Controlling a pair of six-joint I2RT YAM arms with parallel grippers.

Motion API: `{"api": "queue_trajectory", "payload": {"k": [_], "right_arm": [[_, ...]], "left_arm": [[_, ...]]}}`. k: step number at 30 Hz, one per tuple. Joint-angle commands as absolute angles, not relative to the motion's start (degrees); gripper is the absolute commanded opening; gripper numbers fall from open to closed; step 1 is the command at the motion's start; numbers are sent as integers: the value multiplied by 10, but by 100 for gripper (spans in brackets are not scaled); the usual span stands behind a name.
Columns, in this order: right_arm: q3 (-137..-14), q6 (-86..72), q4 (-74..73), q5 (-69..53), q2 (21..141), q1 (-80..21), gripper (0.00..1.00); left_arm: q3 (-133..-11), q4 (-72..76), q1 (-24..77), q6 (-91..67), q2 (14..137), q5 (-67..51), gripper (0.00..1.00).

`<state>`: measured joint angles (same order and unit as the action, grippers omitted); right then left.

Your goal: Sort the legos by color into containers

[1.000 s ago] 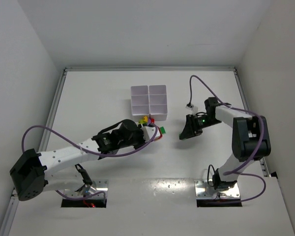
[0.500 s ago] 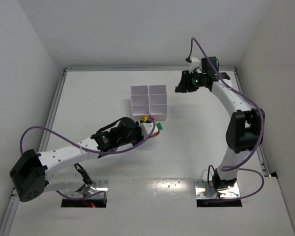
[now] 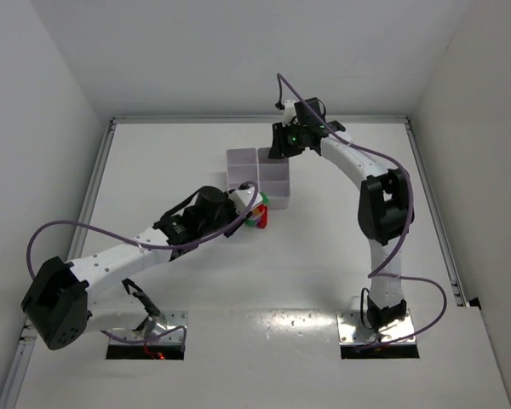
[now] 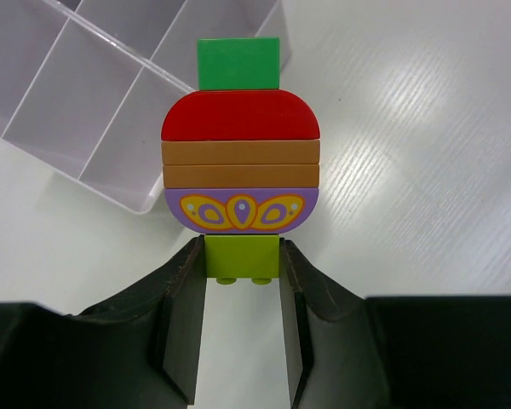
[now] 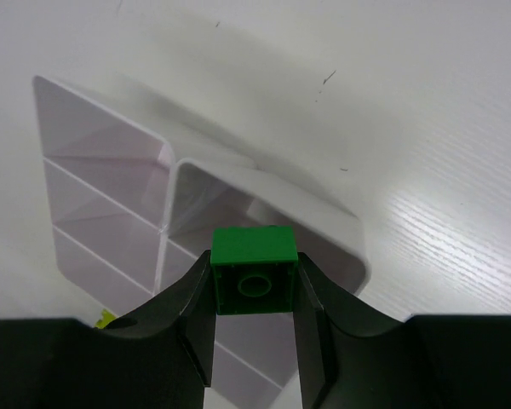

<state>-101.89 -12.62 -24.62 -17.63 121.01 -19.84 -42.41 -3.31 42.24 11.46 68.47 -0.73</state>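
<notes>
Clenched, my right claw (image 3: pixel 291 141), seen from above, has swung from mid-table to the tray's (image 3: pixel 230 179) far end. Left wrist: my left claw (image 4: pixel 243 256) grips the lego stack (image 4: pixel 241 162) beside the tray. Right wrist: my green brick (image 5: pixel 255 271) hangs over a corner compartment, ready to drop.

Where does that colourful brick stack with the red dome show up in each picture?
Top external: the brick stack sits just below centre, by the near edge of the white tray.
Left wrist: dead centre of the picture.
Right wrist: not clearly in it; a lone green brick shows instead.
Shared landmark: the white tray.
</notes>
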Motion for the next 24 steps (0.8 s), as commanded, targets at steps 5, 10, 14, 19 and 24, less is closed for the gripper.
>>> {"api": "queue_trajectory", "payload": {"k": [5,10,14,19,24], "right_arm": [[-1085,-133,-231,-127,1236,-204,2],[-1097,-122,-247,-127,1247,-215,23],[-1063,-117,-252,-139,1226,-221,24],[-1015,-105,-252,-139,1187,-226,36],[-998,-100,-245,-125,1176,-226,74]], "left_arm": [[-458,-10,403,105,700,-18,0],[-458,-10,397,105,700,-18,0],[-458,-10,397,111,705,-24,0],[-458,-4,397,111,710,-29,0],[-458,2,397,111,715,-34,0]]}}
